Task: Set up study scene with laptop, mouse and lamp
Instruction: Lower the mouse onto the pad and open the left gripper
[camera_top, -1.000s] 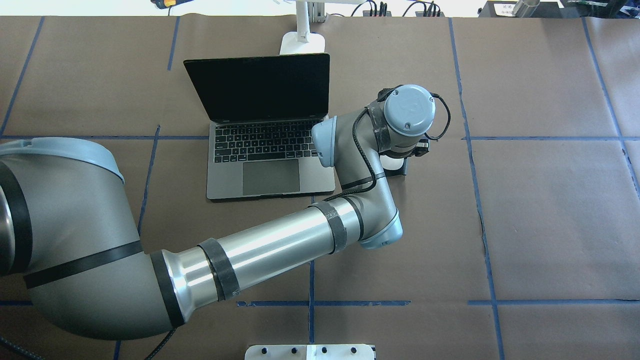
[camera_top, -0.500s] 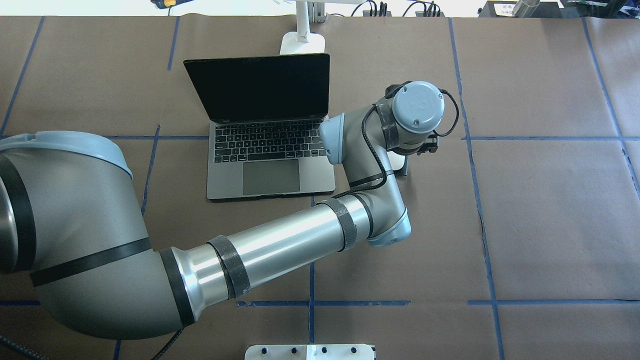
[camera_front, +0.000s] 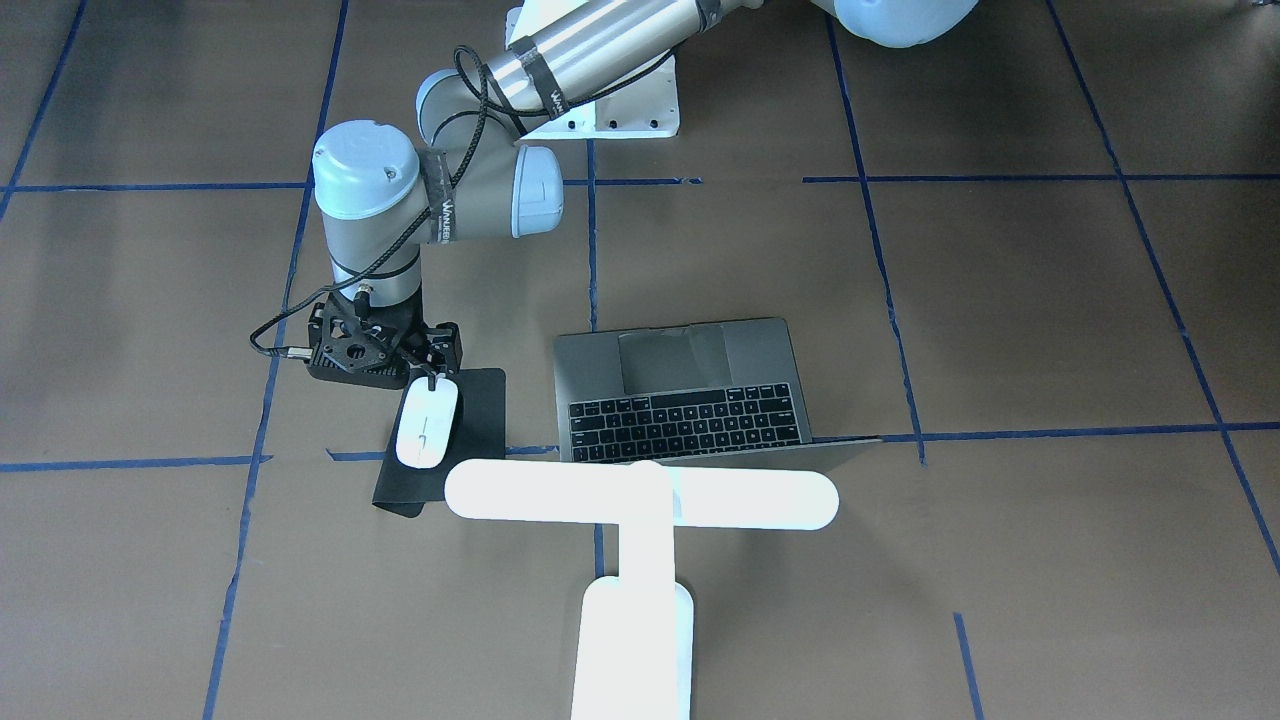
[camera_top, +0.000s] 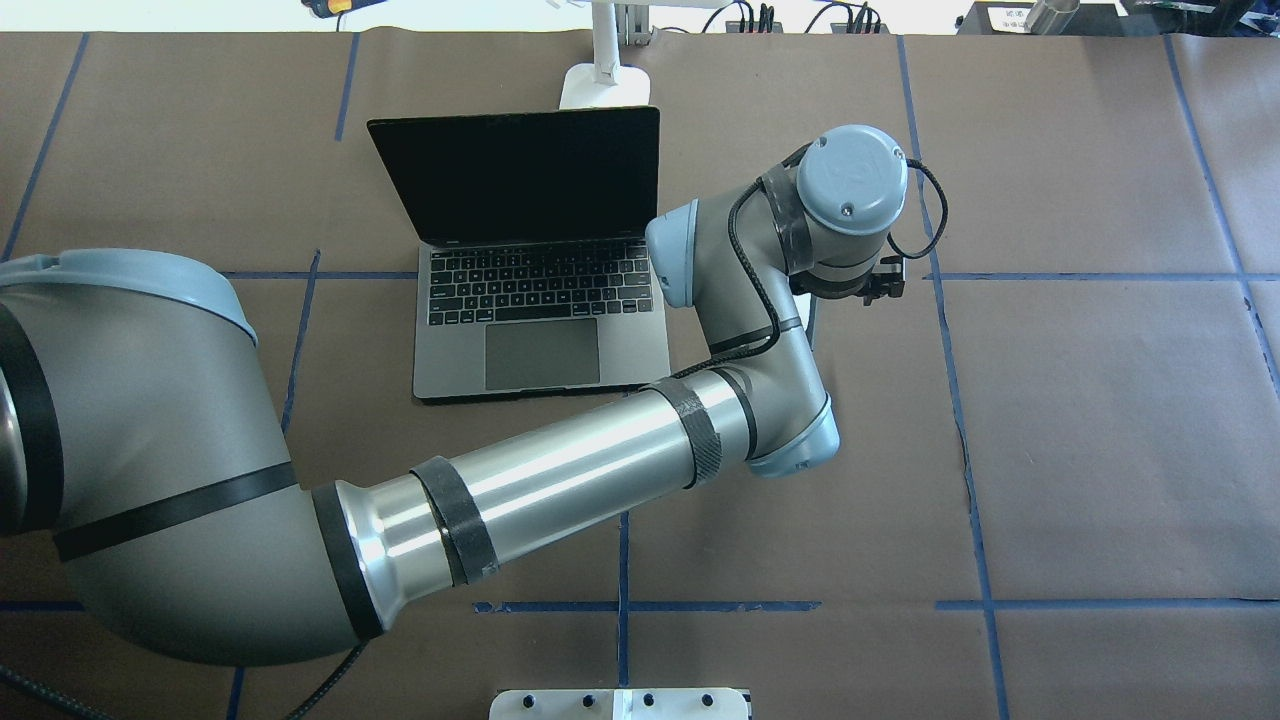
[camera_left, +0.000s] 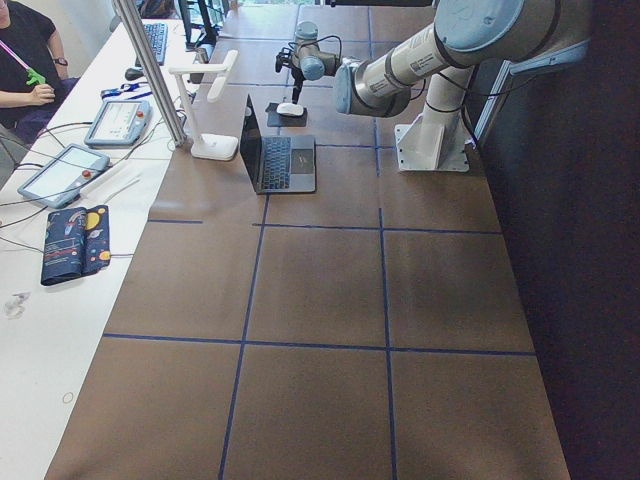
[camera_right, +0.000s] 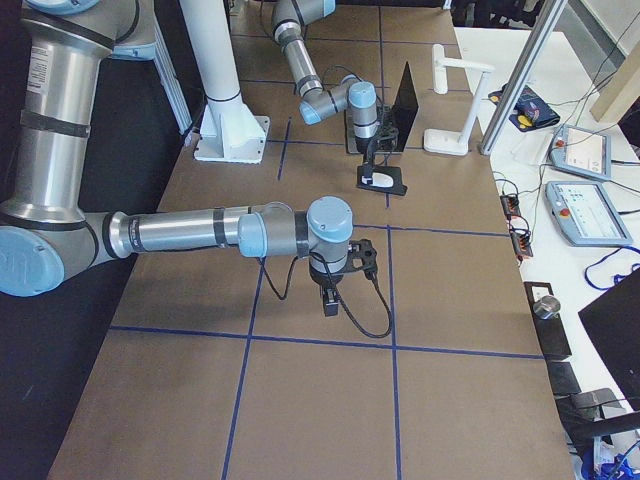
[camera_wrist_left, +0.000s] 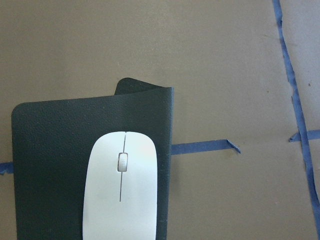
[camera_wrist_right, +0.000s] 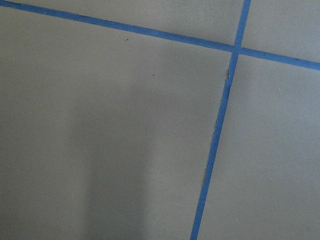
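Left gripper (camera_front: 402, 362) has shifted right, away from the open laptop (camera_top: 540, 290), since a second ago. It now sits above the robot-side end of the mouse (camera_front: 427, 422), fingers' state can't tell. Mouse lies flat on black mat (camera_front: 478, 400) beside laptop. Lamp (camera_front: 640, 495) stands behind the screen. Right gripper (camera_right: 328, 300) is over bare table (camera_right: 300, 400), fingers can't tell.

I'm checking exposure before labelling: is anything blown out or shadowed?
Front-facing view: the lamp is blown out to flat white; left wrist view: the mouse is sharp and evenly lit; right wrist view: a soft shadow darkens the paper's lower left.
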